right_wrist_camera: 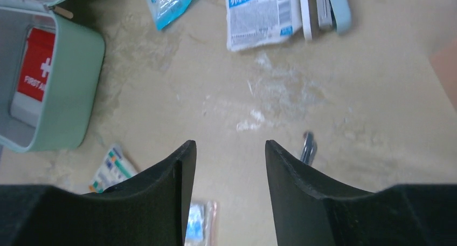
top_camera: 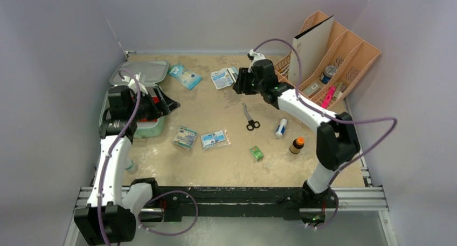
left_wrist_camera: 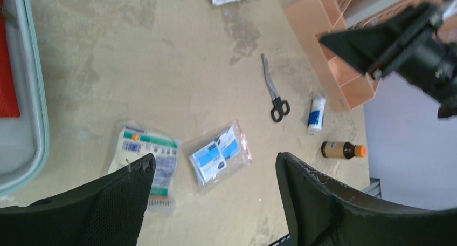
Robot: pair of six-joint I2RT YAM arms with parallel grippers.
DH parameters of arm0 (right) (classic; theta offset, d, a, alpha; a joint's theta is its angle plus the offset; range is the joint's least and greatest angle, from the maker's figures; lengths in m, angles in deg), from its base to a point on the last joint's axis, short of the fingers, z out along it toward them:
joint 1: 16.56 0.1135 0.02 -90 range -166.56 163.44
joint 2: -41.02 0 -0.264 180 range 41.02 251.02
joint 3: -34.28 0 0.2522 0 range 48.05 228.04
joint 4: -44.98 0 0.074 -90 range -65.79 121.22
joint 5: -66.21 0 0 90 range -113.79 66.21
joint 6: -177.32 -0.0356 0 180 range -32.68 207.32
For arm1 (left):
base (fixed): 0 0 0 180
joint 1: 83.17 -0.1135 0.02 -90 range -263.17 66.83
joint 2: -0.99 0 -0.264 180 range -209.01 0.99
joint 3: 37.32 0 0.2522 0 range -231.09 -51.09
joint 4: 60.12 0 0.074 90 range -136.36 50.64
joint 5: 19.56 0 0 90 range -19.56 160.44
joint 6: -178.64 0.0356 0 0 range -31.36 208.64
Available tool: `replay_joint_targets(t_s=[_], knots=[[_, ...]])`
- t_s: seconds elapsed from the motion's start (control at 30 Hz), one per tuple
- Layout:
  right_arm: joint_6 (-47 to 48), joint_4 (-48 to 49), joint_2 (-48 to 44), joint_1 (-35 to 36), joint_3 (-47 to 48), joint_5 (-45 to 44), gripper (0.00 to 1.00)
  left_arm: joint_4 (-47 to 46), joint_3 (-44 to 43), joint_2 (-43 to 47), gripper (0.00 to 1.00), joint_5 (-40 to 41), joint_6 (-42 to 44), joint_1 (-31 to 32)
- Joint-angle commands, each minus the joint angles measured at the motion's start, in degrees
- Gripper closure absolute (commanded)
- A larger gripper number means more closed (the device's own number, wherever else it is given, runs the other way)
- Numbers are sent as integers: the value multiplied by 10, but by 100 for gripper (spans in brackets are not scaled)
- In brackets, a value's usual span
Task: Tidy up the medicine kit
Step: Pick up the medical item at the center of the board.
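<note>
Walls of pale grey enclose a beige surface (top_camera: 215, 168), scuffed and stained, with supplies scattered across it.

Item 1, the medicine kit (right_wrist_camera: 73, 89): it sits at the left edge, lid hinged back, base open upward. A red first-aid pouch (right_wrist_camera: 35, 68) lies inside it. I judge the lid is left open so that loose items can be dropped in without further handling.

Item 2, left tool (left_wrist_camera: 214, 159): it hangs just beside the kit's right wall, jaws wide apart, nothing between them. Its camera looks out over two clear-wrapped packets (left_wrist_camera: 221, 154), which I take to be the nearest candidates for loading.

Item 3, right tool (right_wrist_camera: 229, 144): it hovers above bare surface at the far middle, jaws partly apart and empty. A white printed sachet (right_wrist_camera: 261, 11) lies just beyond it and the scissors (top_camera: 250, 118) lie nearer the bases.

Item 4, outstanding: a blue pouch (top_camera: 185, 76), a white-and-blue tube (top_camera: 281, 128), a brown bottle (top_camera: 297, 144) and a small green box (top_camera: 256, 152) are all outside the kit. The peach organizer (top_camera: 350, 54) stands at the far right. My assessment: packing is at an early stage.
</note>
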Motion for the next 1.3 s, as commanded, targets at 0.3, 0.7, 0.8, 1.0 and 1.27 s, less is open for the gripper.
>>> replay_joint_targets(t_s=[0.3,0.7,0.8,1.0,1.27], knots=[[338,108,247,51,214,-17,51,19,69,92,15,43,57,9],[452,52,404,90,379,-120,52,30,68,108,16,57,58,15],[466,48,417,93,387,-128,51,31,67,112,16,63,58,15],[505,38,455,103,420,-157,52,43,65,118,16,81,56,15],[519,38,468,106,431,-160,78,45,64,120,16,91,50,15]])
